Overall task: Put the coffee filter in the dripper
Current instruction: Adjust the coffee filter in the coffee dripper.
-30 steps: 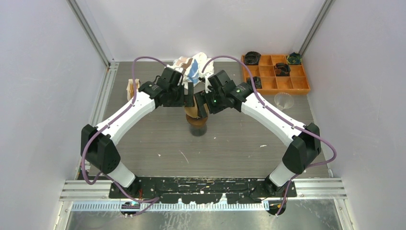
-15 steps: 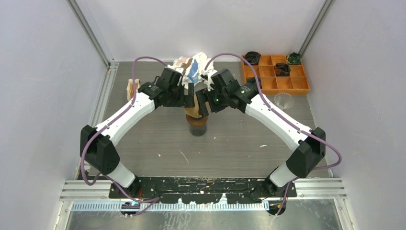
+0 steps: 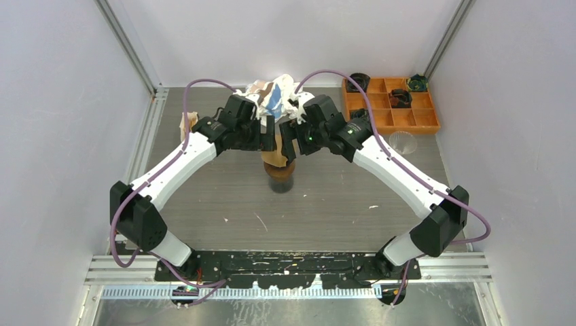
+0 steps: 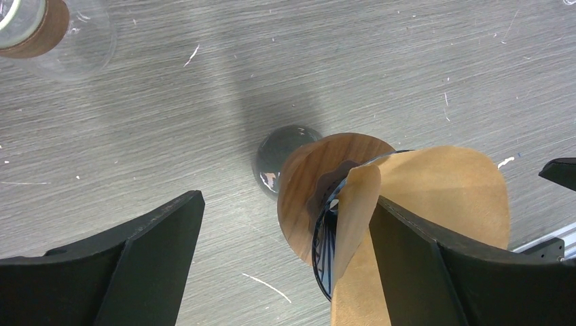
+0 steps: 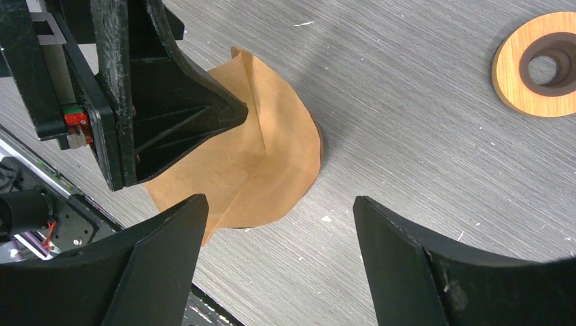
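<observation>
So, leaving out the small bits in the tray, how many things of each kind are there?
arms: 2, left arm and right arm
dripper: 1
filter: 1
orange tray: 1
crumpled cloth: 1
clear cup: 1
wooden ring: 1
total: 8

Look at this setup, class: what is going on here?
The left gripper and right gripper hang open on either side of a wood-collared dripper in the middle of the table. A brown paper filter sits in its top, one fold standing up rather than lying flat. Neither gripper is clamped on the paper.
</observation>
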